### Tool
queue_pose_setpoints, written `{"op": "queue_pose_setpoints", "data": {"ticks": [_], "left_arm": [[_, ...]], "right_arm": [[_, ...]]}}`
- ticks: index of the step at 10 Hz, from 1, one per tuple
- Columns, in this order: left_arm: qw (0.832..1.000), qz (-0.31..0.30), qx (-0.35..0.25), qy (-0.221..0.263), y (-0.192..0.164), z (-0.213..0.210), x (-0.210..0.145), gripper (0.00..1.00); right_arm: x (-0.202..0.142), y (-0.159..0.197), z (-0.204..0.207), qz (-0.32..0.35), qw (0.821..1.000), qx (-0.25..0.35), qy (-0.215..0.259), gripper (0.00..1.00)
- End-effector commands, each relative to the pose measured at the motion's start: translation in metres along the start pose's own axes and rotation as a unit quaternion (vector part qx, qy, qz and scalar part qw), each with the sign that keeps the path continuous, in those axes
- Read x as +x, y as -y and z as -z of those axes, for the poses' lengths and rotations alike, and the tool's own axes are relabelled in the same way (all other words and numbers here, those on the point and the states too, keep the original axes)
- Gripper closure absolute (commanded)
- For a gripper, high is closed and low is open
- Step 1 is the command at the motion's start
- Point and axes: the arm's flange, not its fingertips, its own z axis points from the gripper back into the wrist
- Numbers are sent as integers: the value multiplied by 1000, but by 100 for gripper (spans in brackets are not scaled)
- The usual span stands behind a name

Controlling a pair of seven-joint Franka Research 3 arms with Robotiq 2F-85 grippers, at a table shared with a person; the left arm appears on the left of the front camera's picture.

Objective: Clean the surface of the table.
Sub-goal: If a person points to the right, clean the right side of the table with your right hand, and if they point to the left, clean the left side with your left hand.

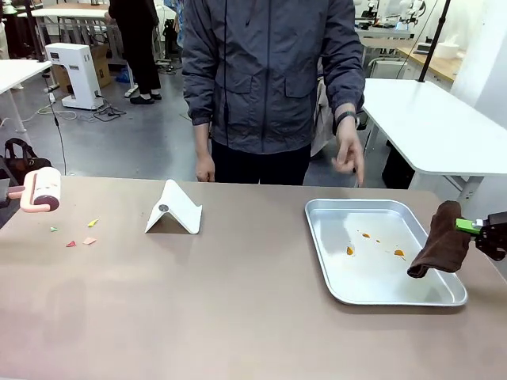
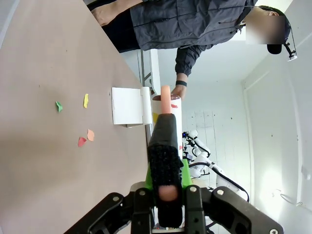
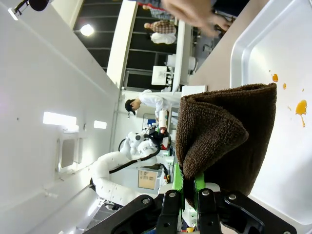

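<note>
Counting four scraps point(image 1: 89, 241), one tray point(image 1: 372, 273) and one stand point(image 1: 174, 210) on my table point(image 1: 238, 317). My left gripper point(image 2: 168, 190), above its left end, pinches a roller point(image 1: 41, 191) tight. My right gripper point(image 1: 474, 227), over the tray's right edge, pinches a cloth point(image 1: 436, 241).

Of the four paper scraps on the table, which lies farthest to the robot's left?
The green scrap; the yellow scrap, red scrap and pink scrap lie further right, toward the white stand.

The table point(image 1: 238, 317) bears a metal tray point(image 1: 372, 273), a white stand point(image 1: 176, 210) and 4 paper scraps point(image 1: 89, 240).
</note>
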Motion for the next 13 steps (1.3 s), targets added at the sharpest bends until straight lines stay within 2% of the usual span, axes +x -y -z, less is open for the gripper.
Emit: {"op": "queue_pose_setpoints", "data": {"ticks": [1,7,8,11,13], "left_arm": [[1000,2,1,-1,5,0,-5,100],[1000,2,1,-1,5,0,-5,100],[1000,2,1,-1,5,0,-5,100],[1000,2,1,-1,5,0,-5,100],[1000,2,1,-1,5,0,-5,100]], "right_arm": [[1,-9,-3,10,1000,-1,0,100],[1,-9,-3,10,1000,-1,0,100],[0,0,0,0,1000,0,0,90],[29,-34,35,-48,986,-116,-110,90],[51,-49,66,-68,959,-212,-174,90]]}}
